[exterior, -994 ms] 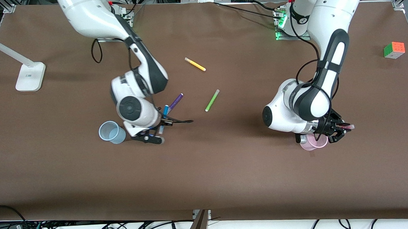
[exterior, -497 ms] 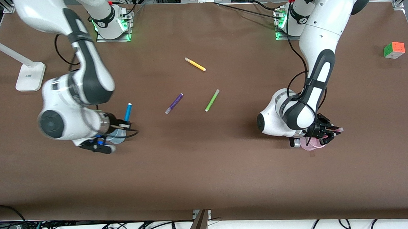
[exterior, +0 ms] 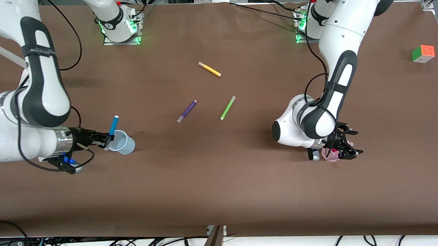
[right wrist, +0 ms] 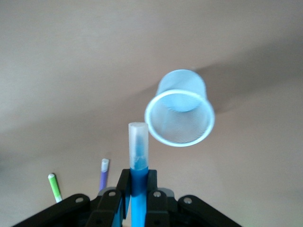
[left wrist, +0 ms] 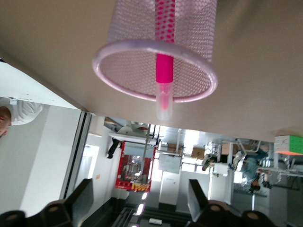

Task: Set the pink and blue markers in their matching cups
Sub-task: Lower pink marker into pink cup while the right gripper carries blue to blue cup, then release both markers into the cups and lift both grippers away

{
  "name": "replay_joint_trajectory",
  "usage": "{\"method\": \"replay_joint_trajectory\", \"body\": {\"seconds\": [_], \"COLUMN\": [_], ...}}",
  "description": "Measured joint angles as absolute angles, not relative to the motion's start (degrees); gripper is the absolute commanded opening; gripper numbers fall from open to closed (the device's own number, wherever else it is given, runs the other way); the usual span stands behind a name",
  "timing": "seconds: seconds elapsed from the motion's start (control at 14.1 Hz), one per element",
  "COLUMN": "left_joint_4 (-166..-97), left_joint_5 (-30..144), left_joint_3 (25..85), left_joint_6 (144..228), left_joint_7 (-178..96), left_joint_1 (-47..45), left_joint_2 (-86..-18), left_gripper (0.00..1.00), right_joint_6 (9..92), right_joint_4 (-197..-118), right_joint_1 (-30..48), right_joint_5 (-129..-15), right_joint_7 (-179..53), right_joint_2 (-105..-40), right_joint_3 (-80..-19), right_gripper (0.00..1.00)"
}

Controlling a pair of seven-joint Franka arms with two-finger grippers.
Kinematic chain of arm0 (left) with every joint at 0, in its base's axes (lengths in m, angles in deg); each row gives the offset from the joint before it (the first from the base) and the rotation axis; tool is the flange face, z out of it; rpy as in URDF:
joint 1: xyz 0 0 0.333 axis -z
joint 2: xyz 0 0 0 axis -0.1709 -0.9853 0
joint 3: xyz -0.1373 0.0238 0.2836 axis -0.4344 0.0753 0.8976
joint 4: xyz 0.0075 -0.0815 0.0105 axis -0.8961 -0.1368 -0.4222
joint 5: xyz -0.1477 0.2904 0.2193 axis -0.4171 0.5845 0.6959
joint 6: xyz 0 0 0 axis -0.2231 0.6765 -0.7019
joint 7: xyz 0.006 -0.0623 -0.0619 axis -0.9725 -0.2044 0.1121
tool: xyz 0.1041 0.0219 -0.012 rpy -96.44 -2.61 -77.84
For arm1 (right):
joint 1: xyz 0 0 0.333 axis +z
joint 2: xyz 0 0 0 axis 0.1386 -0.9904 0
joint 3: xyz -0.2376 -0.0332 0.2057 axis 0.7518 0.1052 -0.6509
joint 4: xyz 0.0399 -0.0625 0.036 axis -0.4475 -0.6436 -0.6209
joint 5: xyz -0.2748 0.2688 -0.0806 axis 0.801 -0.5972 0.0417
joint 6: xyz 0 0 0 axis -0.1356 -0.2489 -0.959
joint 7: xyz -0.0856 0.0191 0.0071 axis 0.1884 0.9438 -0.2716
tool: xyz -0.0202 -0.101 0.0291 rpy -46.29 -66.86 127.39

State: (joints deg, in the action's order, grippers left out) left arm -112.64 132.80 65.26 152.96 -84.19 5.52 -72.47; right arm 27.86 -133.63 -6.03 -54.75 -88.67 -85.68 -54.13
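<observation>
My left gripper (exterior: 345,144) hangs open over the pink cup (left wrist: 156,71) with the pink marker (left wrist: 163,71) inside, so I centre the right gripper's (exterior: 104,138) clamped blue marker (exterior: 113,125) above the blue cup (exterior: 122,142) beside it before lowering.

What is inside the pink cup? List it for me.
The pink marker stands inside the pink cup, its pale cap poking above the rim. The open left gripper hovers over the cup. The cup's bottom is out of sight.
</observation>
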Motion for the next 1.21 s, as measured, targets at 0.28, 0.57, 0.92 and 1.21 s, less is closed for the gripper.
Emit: {"method": "replay_joint_trajectory", "body": {"seconds": [0.28, 0.57, 0.92, 1.21], "left_joint_4": [-108.8, -108.5, -108.2, -104.4], "left_joint_5": [117.6, 102.6, 83.4, 79.2], "left_joint_3": [66.2, 66.4, 66.5, 66.3], "left_joint_6": [152.4, 151.9, 152.0, 152.0], "left_joint_7": [-84.1, -73.8, -59.3, -53.0], "left_joint_1": [4.0, 0.6, -5.9, -6.7], "left_joint_2": [-66.2, -61.8, -57.5, -52.0], "left_gripper": [1.00, 1.00, 1.00, 1.00], "right_joint_6": [25.7, 24.7, 24.4, 24.2], "right_joint_4": [-133.8, -134.3, -134.4, -134.4], "right_joint_1": [-9.6, -9.9, -10.6, -11.2], "right_joint_5": [-62.2, -64.9, -66.6, -66.6], "right_joint_7": [-86.7, -86.7, -86.7, -86.7], "right_joint_2": [-90.1, -93.1, -94.9, -94.9], "right_joint_3": [-54.1, -54.5, -54.5, -54.5], "right_gripper": [0.00, 0.00, 0.00, 0.74]}}
